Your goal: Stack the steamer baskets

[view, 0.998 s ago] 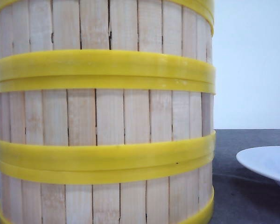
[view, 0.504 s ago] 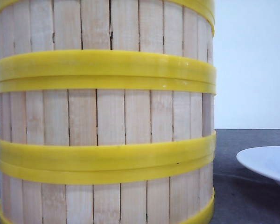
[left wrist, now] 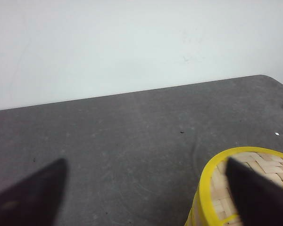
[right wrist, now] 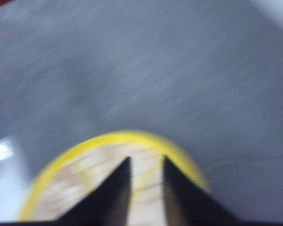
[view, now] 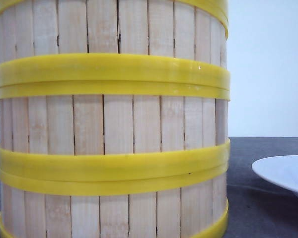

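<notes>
— Dark grey tabletop (view: 268, 208) under a plain pale wall, and right up against the front camera stands a stack of steamer baskets (view: 111, 129), filling most of the view. What do you make of it?

— Three tiers showing, pale slats and thick yellow bands where the rims meet, all sitting square and upright. The top and the foot of the stack run out of the picture.

— And off to the stack's right?

— A white plate (view: 283, 173) on the table, near the stack but clear of it, only part of it in shot.

— Over to the wrists. Left gripper (left wrist: 146, 197)?

— Dark fingers spread wide apart, nothing between them but bare table. One finger hangs over the open top of a basket (left wrist: 236, 183), yellow rim and woven floor visible. I cannot tell if it touches.

— Right gripper (right wrist: 146, 188)?

— Blurry picture. Its two fingers stand close together with a narrow gap, poised above the woven inside of a yellow-rimmed basket (right wrist: 85, 169). I see nothing pinched in that gap. Contact with the basket cannot be judged through the blur.
</notes>
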Robot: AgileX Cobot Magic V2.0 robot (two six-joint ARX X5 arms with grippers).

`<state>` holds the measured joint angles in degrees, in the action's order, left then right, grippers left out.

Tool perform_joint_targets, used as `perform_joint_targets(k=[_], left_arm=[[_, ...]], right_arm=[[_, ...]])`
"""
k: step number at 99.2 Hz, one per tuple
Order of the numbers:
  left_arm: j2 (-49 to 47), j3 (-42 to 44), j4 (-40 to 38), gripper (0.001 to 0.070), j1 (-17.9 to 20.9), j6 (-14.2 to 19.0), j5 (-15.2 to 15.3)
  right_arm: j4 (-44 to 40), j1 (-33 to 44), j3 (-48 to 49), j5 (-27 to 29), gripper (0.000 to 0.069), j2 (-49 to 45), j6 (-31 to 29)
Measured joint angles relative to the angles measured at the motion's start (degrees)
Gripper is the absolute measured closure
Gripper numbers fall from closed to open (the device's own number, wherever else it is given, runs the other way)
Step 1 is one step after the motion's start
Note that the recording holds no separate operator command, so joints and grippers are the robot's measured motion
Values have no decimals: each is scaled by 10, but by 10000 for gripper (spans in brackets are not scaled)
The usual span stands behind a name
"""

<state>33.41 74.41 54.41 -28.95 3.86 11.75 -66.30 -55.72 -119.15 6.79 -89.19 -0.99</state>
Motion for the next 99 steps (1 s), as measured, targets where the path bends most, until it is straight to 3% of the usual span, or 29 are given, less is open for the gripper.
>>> perform_joint_targets(k=[11, 21, 42, 55, 77, 99], left_arm=[[-10, -44, -16, 568, 0, 1, 56], [-44, -118, -64, 670, 0, -3, 75], [-130, -259, -154, 692, 0, -12, 75], [-138, -266, -152, 692, 0, -10, 77], [-145, -266, -150, 688, 0, -8, 78], [-145, -266, -150, 688, 0, -8, 78]], right_arm=[[50, -13, 57, 136, 667, 92, 26], [136, -11, 190, 199, 675, 210, 39], [381, 23, 621, 254, 676, 527, 113], [413, 42, 809, 258, 676, 701, 144], [423, 40, 819, 247, 676, 839, 162], [360, 40, 818, 229, 676, 846, 162]])
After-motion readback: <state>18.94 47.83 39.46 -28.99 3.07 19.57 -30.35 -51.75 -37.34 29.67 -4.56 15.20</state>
